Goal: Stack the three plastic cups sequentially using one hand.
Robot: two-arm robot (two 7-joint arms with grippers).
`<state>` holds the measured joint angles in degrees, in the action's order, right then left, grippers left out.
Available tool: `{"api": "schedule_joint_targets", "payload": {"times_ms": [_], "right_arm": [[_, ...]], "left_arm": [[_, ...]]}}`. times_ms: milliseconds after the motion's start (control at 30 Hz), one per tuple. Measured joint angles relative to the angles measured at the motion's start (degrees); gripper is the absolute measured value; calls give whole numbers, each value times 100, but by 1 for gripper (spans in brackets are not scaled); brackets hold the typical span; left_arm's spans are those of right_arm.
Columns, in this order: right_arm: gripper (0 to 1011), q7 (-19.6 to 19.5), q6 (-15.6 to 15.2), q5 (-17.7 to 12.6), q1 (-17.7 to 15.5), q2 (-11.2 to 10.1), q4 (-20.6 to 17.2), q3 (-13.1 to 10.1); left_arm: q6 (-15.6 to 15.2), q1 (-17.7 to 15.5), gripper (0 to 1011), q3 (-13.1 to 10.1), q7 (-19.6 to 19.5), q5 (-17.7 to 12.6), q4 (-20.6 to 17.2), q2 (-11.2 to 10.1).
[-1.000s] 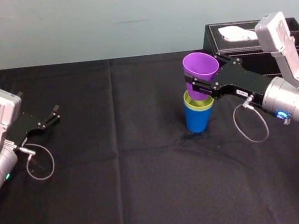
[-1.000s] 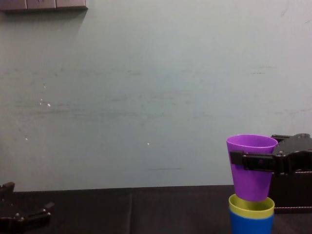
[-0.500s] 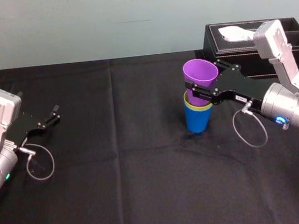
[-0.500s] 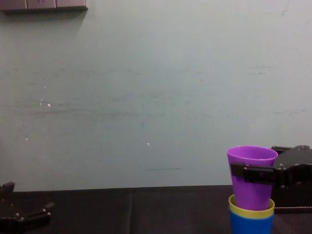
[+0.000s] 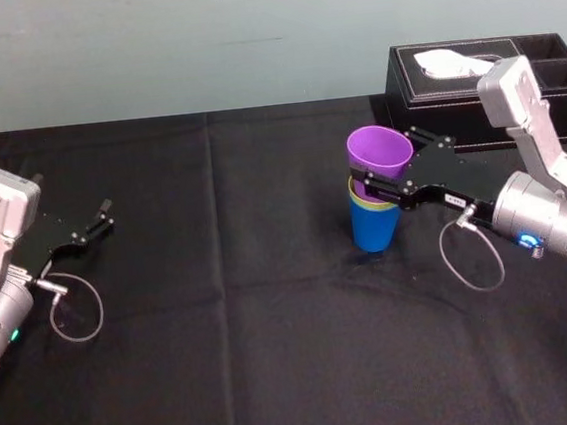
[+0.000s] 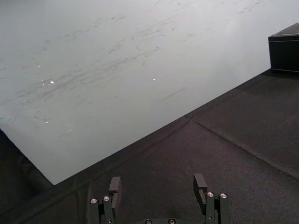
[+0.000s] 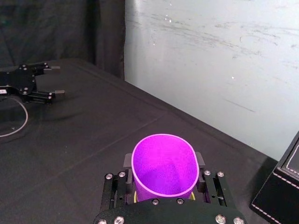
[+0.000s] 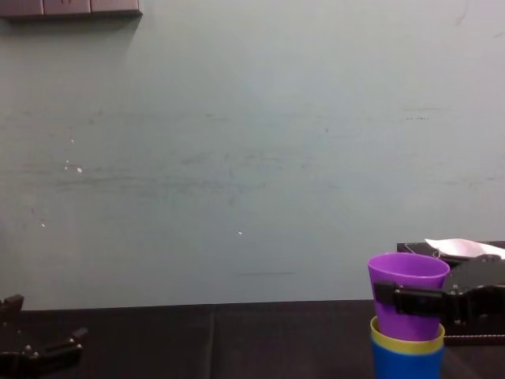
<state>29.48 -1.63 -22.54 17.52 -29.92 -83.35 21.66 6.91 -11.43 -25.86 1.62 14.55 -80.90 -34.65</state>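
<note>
The right gripper [image 5: 377, 172] pinches the purple cup [image 5: 379, 151] just below its rim. The cup sits upright, partly sunk into the yellow-green cup [image 5: 361, 201], which is nested in the blue cup [image 5: 372, 228]. The stack stands on the black surface [image 5: 274, 324], right of centre, near the black tissue box [image 5: 422, 89]. The left gripper [image 5: 103, 216] rests at the far left, fingers spread and empty.
</note>
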Motion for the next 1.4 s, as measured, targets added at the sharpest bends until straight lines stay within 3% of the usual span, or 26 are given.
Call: {"api": "schedule_joint_targets", "payload": {"times_ms": [1400], "right_arm": [[728, -31, 159, 217, -79, 116, 258, 15]], "left_arm": [[0, 0, 1011, 0, 0, 0, 0, 0]]}}
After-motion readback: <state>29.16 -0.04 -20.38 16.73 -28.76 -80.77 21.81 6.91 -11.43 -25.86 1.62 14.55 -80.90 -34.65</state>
